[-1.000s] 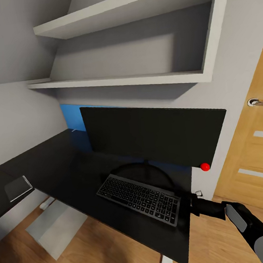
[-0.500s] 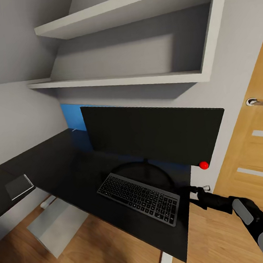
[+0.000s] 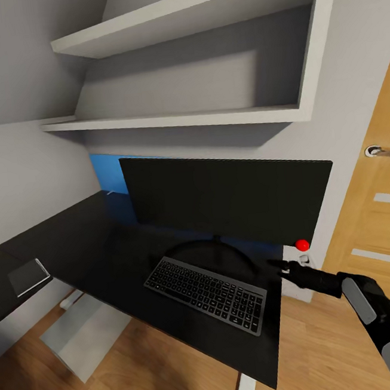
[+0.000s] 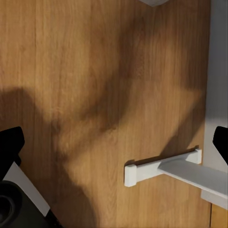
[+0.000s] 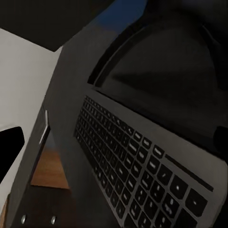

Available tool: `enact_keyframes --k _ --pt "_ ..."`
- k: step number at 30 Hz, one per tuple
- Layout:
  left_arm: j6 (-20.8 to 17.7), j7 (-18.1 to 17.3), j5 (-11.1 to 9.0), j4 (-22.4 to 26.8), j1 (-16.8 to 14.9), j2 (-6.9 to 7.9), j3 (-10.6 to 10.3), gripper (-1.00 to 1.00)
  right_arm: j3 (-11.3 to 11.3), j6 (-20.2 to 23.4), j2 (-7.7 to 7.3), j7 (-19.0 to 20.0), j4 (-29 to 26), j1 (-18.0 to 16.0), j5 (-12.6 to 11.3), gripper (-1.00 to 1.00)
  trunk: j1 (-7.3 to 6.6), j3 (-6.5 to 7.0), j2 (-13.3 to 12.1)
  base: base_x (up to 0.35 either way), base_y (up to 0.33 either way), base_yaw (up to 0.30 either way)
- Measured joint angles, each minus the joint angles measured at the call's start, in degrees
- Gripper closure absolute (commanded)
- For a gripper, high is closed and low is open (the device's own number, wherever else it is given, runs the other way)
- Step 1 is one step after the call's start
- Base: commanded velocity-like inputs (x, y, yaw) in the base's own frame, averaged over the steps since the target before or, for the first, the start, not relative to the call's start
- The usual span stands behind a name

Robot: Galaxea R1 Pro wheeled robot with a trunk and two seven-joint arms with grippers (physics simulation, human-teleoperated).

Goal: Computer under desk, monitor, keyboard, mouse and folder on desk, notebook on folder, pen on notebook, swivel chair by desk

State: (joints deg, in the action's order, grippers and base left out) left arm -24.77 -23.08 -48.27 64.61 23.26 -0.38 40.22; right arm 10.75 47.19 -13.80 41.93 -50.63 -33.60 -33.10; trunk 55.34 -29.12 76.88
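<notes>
My right gripper [image 3: 285, 266] hangs at the right end of the black desk [image 3: 92, 248], just past the corner of the keyboard [image 3: 206, 294]. Its fingers look empty, but I cannot tell if they are spread or pinched, because they are dark and small from the head camera. In the left wrist view I see the wood floor [image 4: 85, 95] and a white desk foot [image 4: 161, 167], so I think my left arm hangs low; two dark finger tips sit at the far edges there with nothing between them, so that claw is wide apart. The keyboard lies flat on the desk in front of the monitor [image 3: 228, 200], which stands behind it near the wall. A small grey notebook [image 3: 27, 277] sits far off on the left end of the desk. A red ball [image 3: 302, 245] floats by the monitor's lower right corner. I do not see the mouse here. If I swing my right arm in too fast, I could bump the keyboard crooked, push it off the front edge, or knock the monitor.
</notes>
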Motion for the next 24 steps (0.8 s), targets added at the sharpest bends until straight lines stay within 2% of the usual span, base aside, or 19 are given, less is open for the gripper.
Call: enact_keyframes --k 1,6,9,12,13,14,20,24 --pt "0.0 0.0 0.0 0.0 0.0 0.00 0.0 -1.00 0.0 0.0 0.01 0.0 -0.1 0.0 0.1 -1.00 0.00 0.00 0.0 0.000 0.000 0.000" --pt "0.0 0.0 0.0 0.0 -0.1 -0.01 0.0 -1.00 -2.6 -0.5 2.08 -5.1 -7.5 2.2 2.4 -1.00 -0.21 0.17 -0.4 0.000 0.000 0.000" --pt "0.0 0.1 0.0 0.0 -0.3 -0.02 0.0 -1.00 -5.4 -0.6 3.67 -8.4 -10.8 3.0 3.4 -1.00 -0.87 0.71 -1.6 0.000 0.000 0.000" --pt "0.1 0.2 0.0 0.0 -0.6 -0.02 0.0 -1.00 -8.4 -0.7 4.65 -10.2 -12.1 3.3 3.8 -1.00 -1.53 1.25 -2.8 0.000 0.000 0.000" --pt "0.1 0.3 0.1 0.0 -0.7 -0.02 0.0 -1.00 -10.4 -0.7 5.05 -11.3 -12.5 3.4 4.0 -1.00 -1.75 1.43 -3.2 0.000 0.000 0.000" --pt "0.1 0.3 0.1 0.0 -0.7 -0.02 0.0 -1.00 -11.3 -0.6 5.22 -11.9 -12.7 3.4 4.1 -1.00 -1.97 1.61 -3.6 0.000 0.000 0.000" --pt "0.1 0.5 0.1 0.0 -0.8 -0.07 0.0 -1.00 -14.6 -0.6 6.06 -15.7 -13.1 3.5 4.0 -1.00 -3.29 2.69 -6.0 0.000 0.000 0.000" --pt "0.1 0.6 0.0 0.3 -0.9 -0.24 -0.1 -1.00 -17.5 -1.4 7.03 -17.7 -13.6 3.6 4.6 -1.00 -4.17 3.41 -7.6 0.000 0.000 0.000"
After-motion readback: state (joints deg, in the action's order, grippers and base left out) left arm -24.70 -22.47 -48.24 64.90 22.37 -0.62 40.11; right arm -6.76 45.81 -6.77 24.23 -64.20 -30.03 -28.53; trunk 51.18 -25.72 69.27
